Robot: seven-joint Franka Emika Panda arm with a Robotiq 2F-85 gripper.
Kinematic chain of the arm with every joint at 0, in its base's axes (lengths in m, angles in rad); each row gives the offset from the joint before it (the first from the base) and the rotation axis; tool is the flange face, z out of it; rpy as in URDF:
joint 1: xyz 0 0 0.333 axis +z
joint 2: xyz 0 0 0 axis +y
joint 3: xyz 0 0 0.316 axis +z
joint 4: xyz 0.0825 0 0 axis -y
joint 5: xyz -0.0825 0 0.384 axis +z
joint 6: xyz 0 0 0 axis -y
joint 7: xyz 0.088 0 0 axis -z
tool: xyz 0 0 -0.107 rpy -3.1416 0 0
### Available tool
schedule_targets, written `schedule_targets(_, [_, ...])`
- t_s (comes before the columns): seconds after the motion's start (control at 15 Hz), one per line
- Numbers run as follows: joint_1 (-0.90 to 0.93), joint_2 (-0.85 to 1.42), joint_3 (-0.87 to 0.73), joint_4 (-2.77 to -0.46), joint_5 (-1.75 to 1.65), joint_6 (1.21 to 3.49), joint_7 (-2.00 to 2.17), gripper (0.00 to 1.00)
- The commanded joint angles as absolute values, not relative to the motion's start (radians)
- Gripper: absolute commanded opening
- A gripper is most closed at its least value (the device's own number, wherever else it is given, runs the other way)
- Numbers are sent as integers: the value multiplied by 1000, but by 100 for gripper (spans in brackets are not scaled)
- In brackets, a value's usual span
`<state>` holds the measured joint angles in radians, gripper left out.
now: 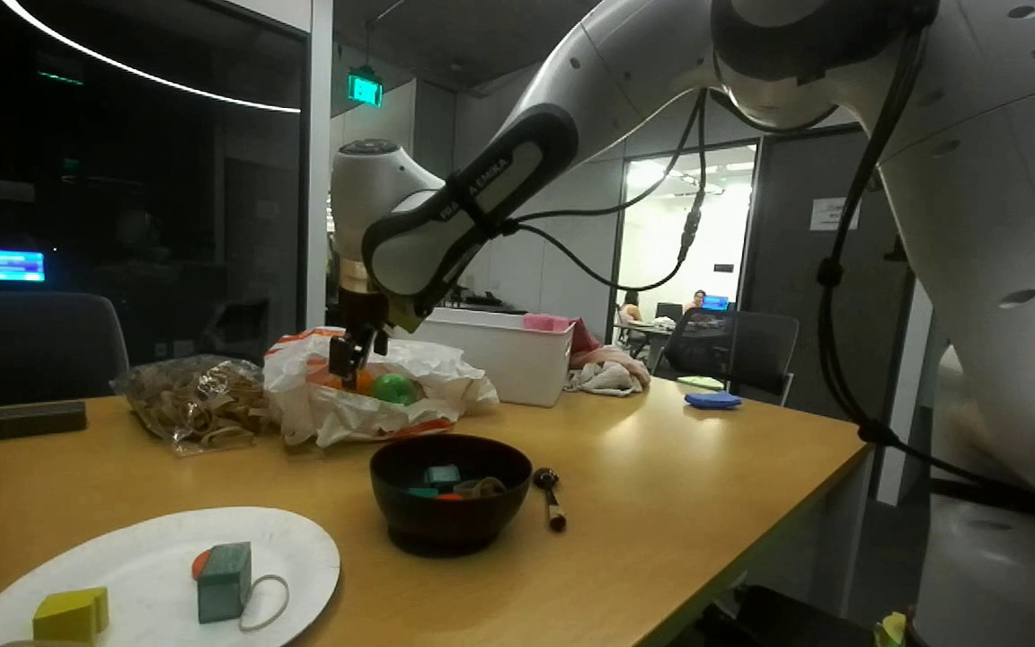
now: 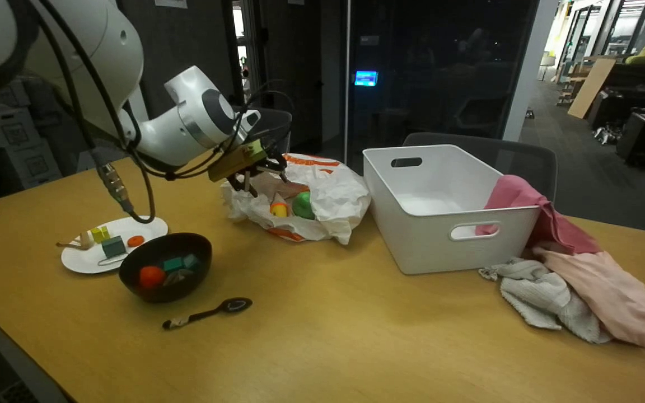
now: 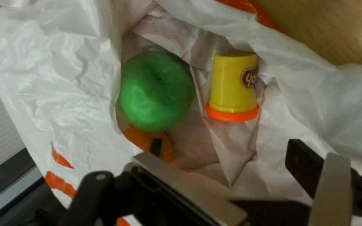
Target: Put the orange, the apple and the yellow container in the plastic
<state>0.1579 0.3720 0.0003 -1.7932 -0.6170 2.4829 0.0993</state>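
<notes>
"Wrist view: where are our three?"
"All in the white plastic bag [image 3: 58, 72]. Take the green apple [image 3: 156, 91] as the dial's centre: the yellow container [image 3: 231, 84] lies at 3 o'clock, tipped, its lid [image 3: 233, 116] toward 6, and the orange [image 3: 143, 140] peeks out at 6, partly covered"
"How would they handle?"
"My guess: light, stiff play pieces. The apple looks glossy and may slip, so take it across its widest part. Hold the container by its straight sides, clear of the lid. The bag seems thin and easily snagged"
"And the claw [image 3: 226, 149]?"
"Spread wide, gripping nothing. One finger [image 3: 156, 147] overlaps the orange; touching or not, I can't tell. The job looks done, so a gentle lift away would suit"
"Farther along the bench [image 2: 384, 336]?"
"In an exterior view, from the bag: white bin [image 2: 429, 252] at 3 o'clock, black bowl [image 2: 188, 284] at 8, spoon [image 2: 216, 310] at 7"
</notes>
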Motion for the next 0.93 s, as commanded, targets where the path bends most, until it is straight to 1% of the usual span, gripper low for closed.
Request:
schedule_targets(0.0, [164, 256, 25, -1828, -500, 2314, 81, 99])
schedule_targets(0.33, [146, 171, 55, -1788, -327, 1906, 28, 100])
schedule_targets(0.53, [130, 110, 68, -1784, -217, 1744, -55, 100])
schedule_targets(0.73, [118, 55, 71, -1792, -138, 1675, -143, 100])
schedule_targets(0.8, [127, 99, 70, -1783, -185, 1709, -79, 100])
schedule_targets(0.87, [126, 87, 70, -1784, -180, 1702, -87, 100])
